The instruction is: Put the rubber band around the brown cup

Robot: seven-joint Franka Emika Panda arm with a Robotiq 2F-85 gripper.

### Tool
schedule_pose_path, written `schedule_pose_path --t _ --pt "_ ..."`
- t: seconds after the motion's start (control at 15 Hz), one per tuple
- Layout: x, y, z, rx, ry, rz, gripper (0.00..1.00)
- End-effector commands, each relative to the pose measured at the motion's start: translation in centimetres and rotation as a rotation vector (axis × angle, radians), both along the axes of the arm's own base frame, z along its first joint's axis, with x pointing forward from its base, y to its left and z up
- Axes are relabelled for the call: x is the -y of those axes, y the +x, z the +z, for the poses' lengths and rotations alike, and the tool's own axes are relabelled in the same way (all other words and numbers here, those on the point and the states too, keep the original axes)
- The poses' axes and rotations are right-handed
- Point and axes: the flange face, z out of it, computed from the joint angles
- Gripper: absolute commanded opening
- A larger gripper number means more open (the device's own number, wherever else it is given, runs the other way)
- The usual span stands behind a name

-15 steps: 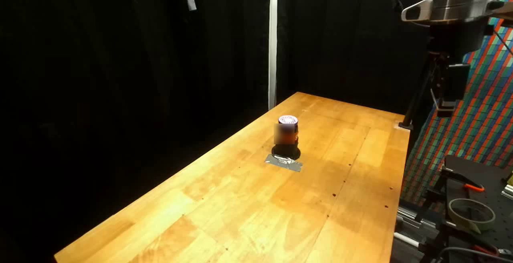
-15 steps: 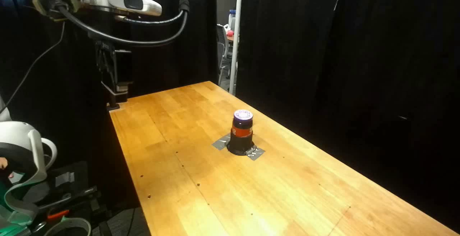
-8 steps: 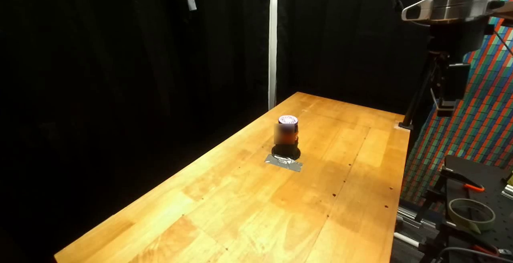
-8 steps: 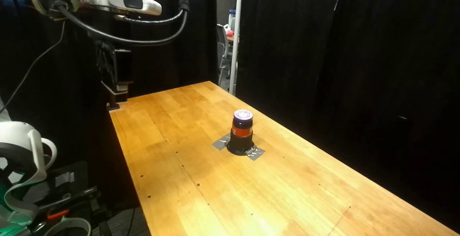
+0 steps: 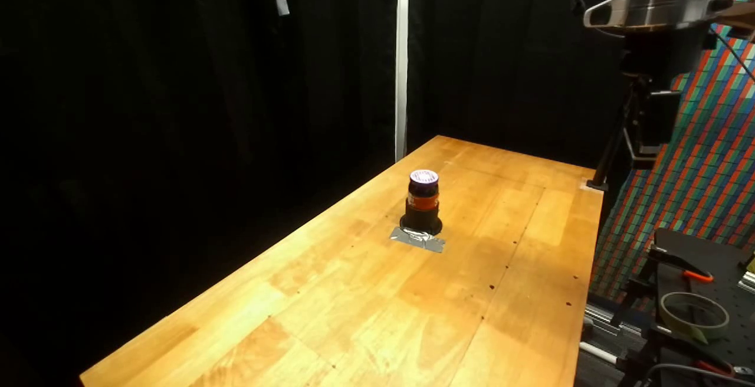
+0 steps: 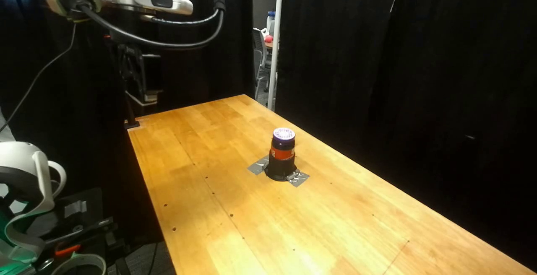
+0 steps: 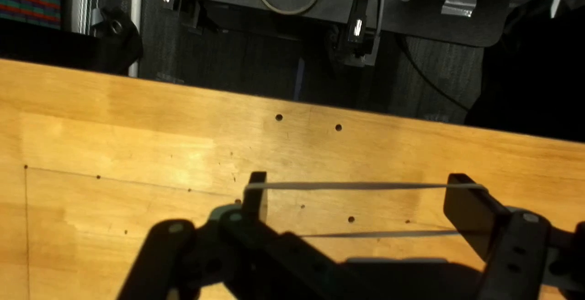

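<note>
The brown cup (image 5: 423, 201) is dark, short and cylindrical with an orange-red stripe and a pale patterned top. It stands upright in a black flared base on the wooden table, and also shows in an exterior view (image 6: 282, 153). It is out of the wrist view. My gripper (image 7: 360, 197) is open. The pale rubber band (image 7: 347, 185) is stretched around the outside of both fingers, with two strands crossing the gap. In the exterior views my gripper (image 5: 643, 160) (image 6: 144, 99) hangs high near the table's far corner, well apart from the cup.
Grey tape (image 5: 417, 239) fixes the black base to the table (image 6: 344, 216). A black post (image 6: 132, 118) stands at the table corner by the gripper. A dark side shelf (image 5: 702, 251) holds a tape roll (image 5: 695, 316). Black curtains hang behind the table.
In the last half second my arm and gripper have shifted a little sideways over the table. The cup has not moved.
</note>
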Motion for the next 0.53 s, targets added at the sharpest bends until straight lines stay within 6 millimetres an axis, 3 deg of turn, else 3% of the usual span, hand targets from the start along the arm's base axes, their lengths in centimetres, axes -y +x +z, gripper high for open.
schedule_pose_path --t 0.0,0.2,0.47 --pt "-2.8 6.6 1.0 0.073 0.055 0.013 1.00" --pt "-3.9 12.4 1.1 0.161 0.099 0.013 1.00" --pt "-2.9 20.3 -0.8 0.209 0.118 -0.010 1.00"
